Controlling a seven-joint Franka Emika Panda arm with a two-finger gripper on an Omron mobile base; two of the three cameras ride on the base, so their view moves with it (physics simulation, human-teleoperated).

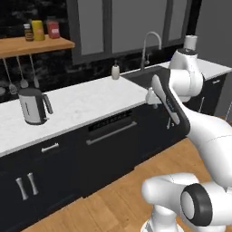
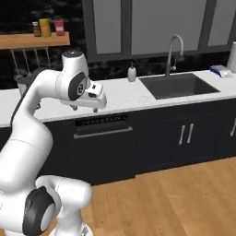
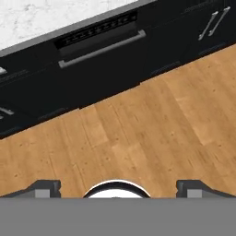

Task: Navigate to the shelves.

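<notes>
The long open wall-mounted shelf of thick orange-brown wood (image 1: 34,45) is being seen at about ten o'clock in both base views, fixed to the dark wall above the white marble surface (image 1: 86,106). It is judged to be a stiff, heavy, fixed slab, something to be approached, not grasped, so no hold is called for. Three small jars (image 2: 46,27) are standing on it, and metal utensils (image 1: 20,74) are hanging beneath it. Below, a grey electric kettle (image 1: 32,105) is resting on the surface. Toward three o'clock a dark sink with a curved tap (image 2: 177,83) is being shown. The dark cabinet fronts (image 3: 99,50) are bounding the wooden floor (image 3: 138,133), which is judged passable. The gripper (image 3: 117,186) is being held with its jaws well apart, empty, facing the floor.
</notes>
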